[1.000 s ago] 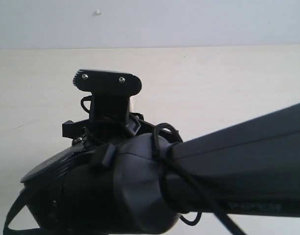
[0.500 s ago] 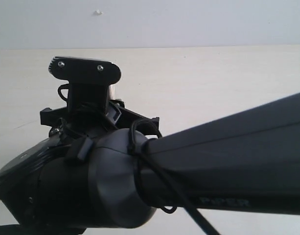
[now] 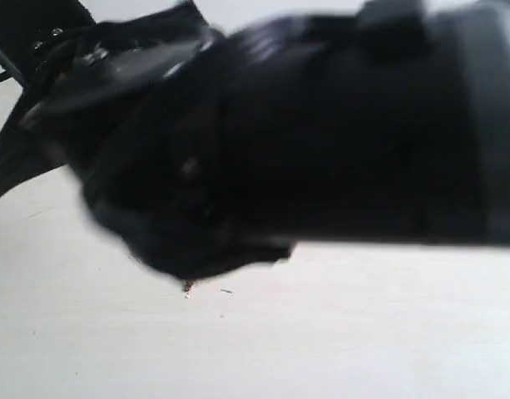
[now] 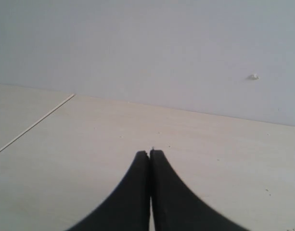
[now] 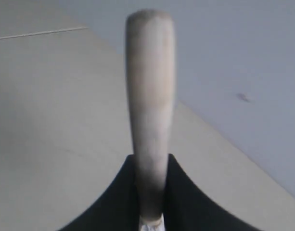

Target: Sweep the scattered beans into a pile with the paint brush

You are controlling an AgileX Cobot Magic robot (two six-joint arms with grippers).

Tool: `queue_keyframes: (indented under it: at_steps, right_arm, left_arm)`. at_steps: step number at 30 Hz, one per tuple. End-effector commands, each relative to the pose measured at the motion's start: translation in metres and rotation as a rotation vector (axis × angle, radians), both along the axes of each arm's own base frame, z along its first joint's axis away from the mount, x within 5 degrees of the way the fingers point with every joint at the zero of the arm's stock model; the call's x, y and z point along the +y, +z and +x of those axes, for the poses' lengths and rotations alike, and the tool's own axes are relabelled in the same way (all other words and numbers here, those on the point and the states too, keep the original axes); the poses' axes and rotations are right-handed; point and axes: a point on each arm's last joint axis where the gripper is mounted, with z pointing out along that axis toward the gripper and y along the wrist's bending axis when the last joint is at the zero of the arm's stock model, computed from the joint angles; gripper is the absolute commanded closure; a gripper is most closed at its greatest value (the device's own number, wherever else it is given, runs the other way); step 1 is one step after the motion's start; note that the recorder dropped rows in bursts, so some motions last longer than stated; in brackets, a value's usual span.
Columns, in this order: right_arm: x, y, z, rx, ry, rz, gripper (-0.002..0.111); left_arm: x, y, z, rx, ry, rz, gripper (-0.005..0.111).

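Left gripper (image 4: 149,155) pressed closed; right gripper (image 5: 149,161) clamps the paint brush (image 5: 149,86); blurred arm (image 3: 321,141), probably right

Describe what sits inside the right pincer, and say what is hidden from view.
The right pincer grips the paint brush by its pale wooden handle, which sticks out between the jaws. A sliver of metal shows at the base; the bristles cannot be seen.

Exterior low, near arm (image 3: 321,141) blocking; both wrist views face wall (image 4: 147,43).
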Motion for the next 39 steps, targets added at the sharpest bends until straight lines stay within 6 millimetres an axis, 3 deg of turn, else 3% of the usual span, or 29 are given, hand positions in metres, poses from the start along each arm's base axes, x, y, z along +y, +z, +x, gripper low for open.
queue_keyframes:
  at_steps: [1,10,18,23,30,39]
  right_arm:
    - [-0.013,0.002,0.008,0.016,0.492,0.043,0.108]
    - [-0.068,-0.066,0.043,0.244,0.796,0.229,0.108]
    - [-0.094,-0.119,0.062,0.471,0.775,0.202,0.108]
    - [-0.093,-0.136,0.064,0.474,0.782,0.153,0.108]
    - [-0.098,-0.158,0.083,0.437,0.662,0.122,0.108]
    - [-0.097,-0.158,0.116,0.391,0.627,0.150,0.108]
  left_arm:
    - [0.000,0.001,-0.001,-0.009,0.001,0.002,0.107]
    - [0.000,0.001,-0.001,-0.009,0.001,0.002,0.107]
    - [0.000,0.001,-0.001,-0.009,0.001,0.004,0.107]
    - [0.000,0.001,-0.001,-0.009,0.001,0.004,0.107]
    - [0.000,0.001,-0.001,-0.009,0.001,0.004,0.107]
    - [0.000,0.001,-0.001,-0.009,0.001,0.004,0.107]
